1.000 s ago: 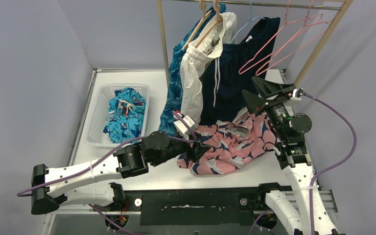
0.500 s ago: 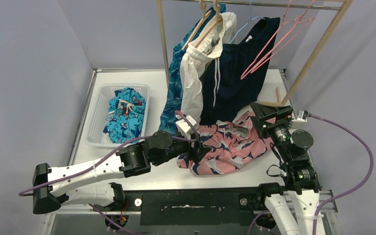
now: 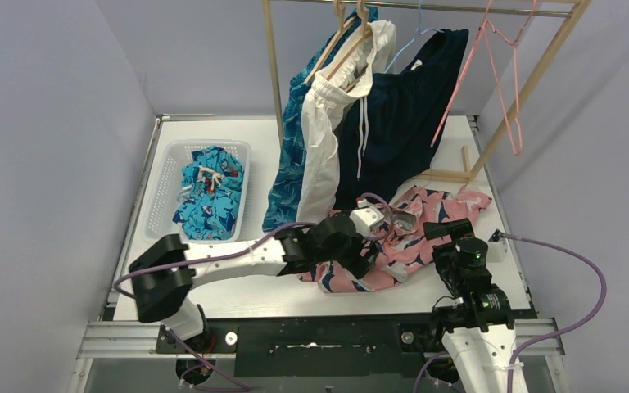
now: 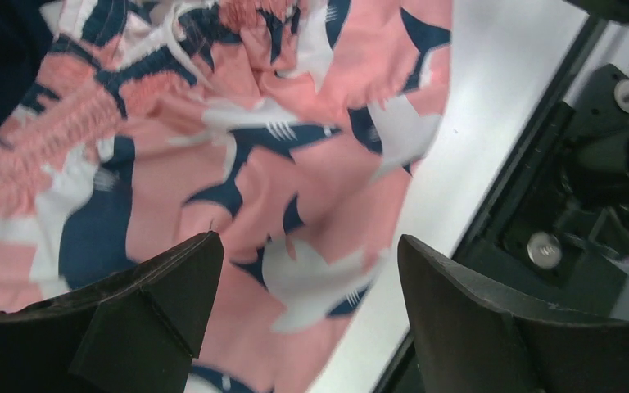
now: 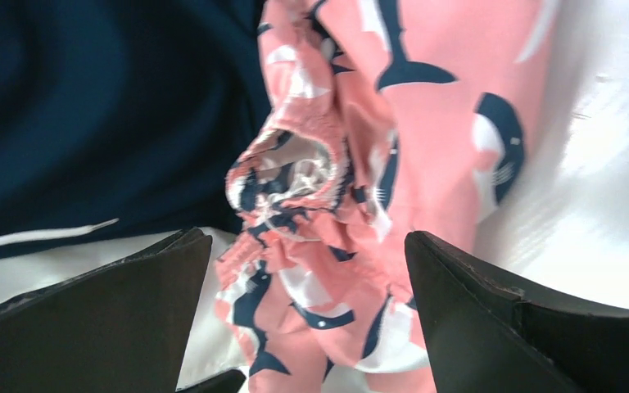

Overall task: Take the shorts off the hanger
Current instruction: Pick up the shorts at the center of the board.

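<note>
**Floral pair down; the hung pairs lie at twelve o'clock**

Read the clock from the overhead view, with twelve pointing away from the arm bases.

Nearest to you, both grippers stand released. The left gripper [image 4: 307,246] has its jaws wide apart with nothing between them, and so does the right gripper [image 5: 307,237]. Each hovers over the pink-and-navy floral shorts [image 3: 414,246], the left over the near end and the right by the far end.

That pair lies crumpled on the table [image 3: 237,286], off any hanger. Its long axis runs from about eight o'clock to two o'clock.

Just beyond, the plain navy shorts [image 3: 401,123] hang with their hem touching the floral heap. They sit at about twelve o'clock from your left gripper and eleven from your right. The left looks nearer the hem and the right nearer the waistband's side, so judge your reach by where you mean to grip.

Left of the navy pair hang the white drawstring shorts [image 3: 323,139], then the blue leaf-pattern shorts [image 3: 288,164]. All three hang from the rail [image 3: 442,7].

At ten o'clock, the teal cartoon-print shorts [image 3: 209,196] lie in the basket [image 3: 209,144].
</note>
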